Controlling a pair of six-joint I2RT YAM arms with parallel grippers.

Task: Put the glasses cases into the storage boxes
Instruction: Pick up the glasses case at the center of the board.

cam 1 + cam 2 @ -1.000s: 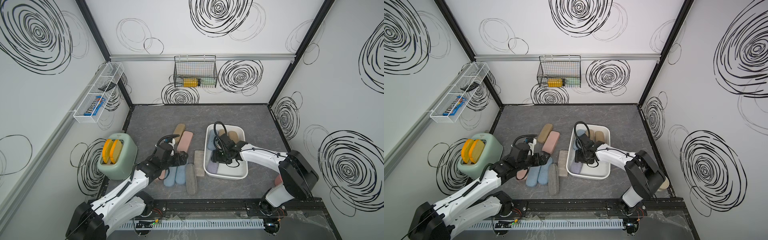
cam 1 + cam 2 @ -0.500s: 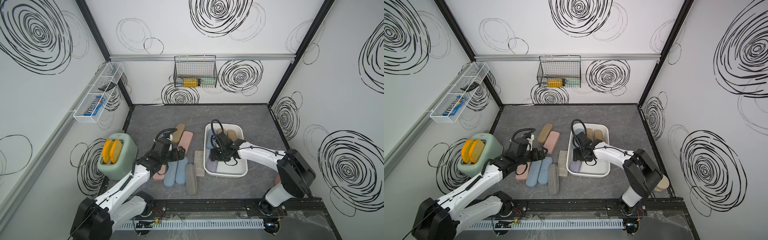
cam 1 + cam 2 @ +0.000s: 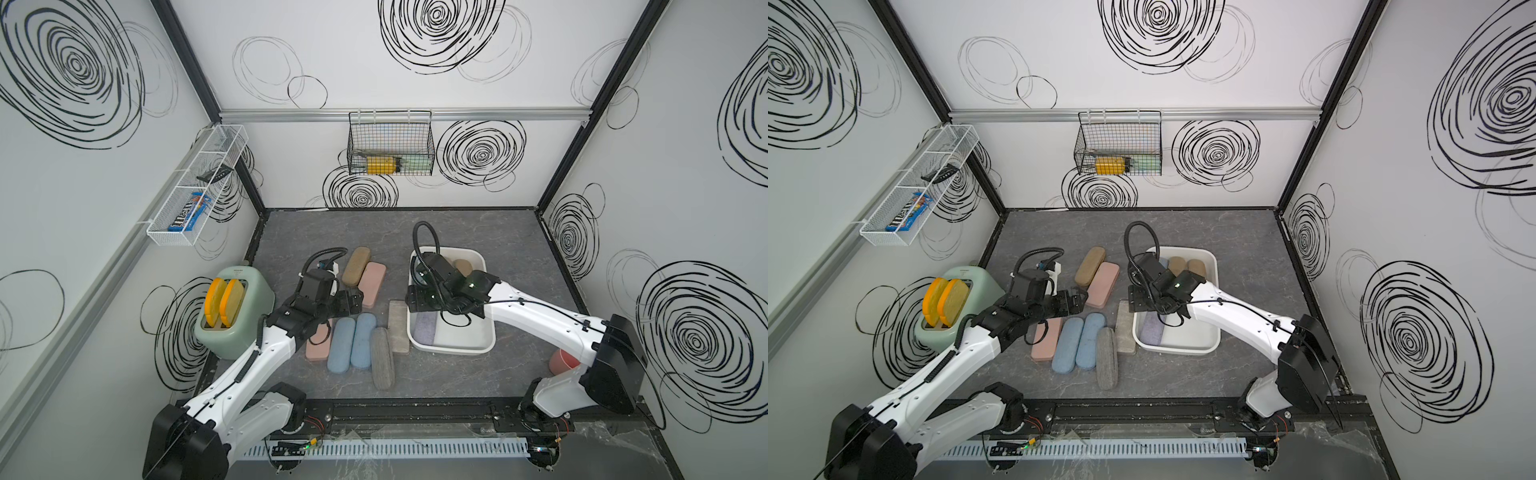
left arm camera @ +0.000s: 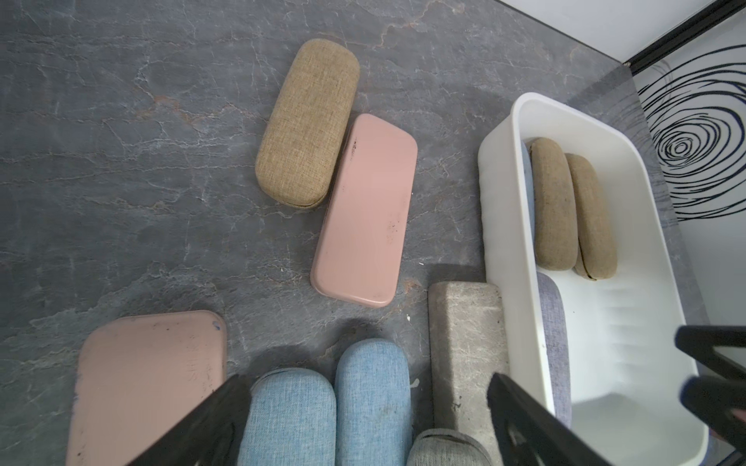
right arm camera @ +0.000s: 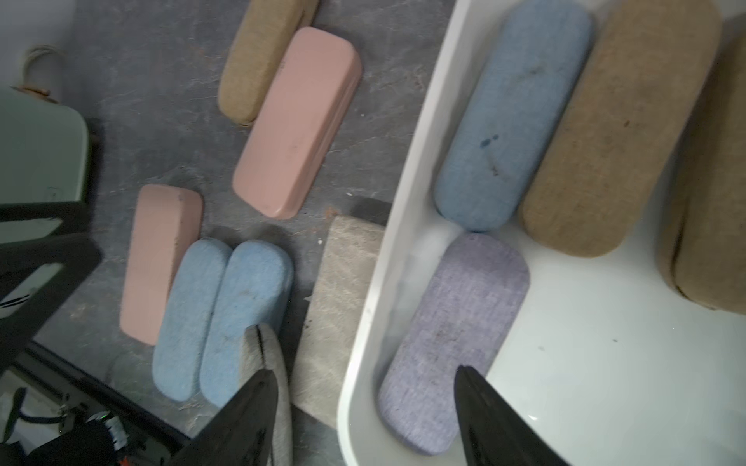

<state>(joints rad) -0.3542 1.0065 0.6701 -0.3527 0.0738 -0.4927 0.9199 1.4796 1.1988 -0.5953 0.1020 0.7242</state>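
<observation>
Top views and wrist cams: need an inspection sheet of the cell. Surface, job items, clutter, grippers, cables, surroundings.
Surface: grey stone-pattern tabletop; no spills seen.
Job's things: white bin holds four: blue case, two tan cases, lilac case. Seven loose cases lie on the tabletop.
Clutter: green toaster with two slices; pinkish object behind the right arm, kind unclear.
Grippers: left gripper open above the loose cases; right gripper open over the bin's rim and the lilac case. Neither holds anything.
Cables: black hose loops at both wrists; nothing seen snagged.
Surroundings: swirl-printed walls; wire basket; mesh rack.
</observation>
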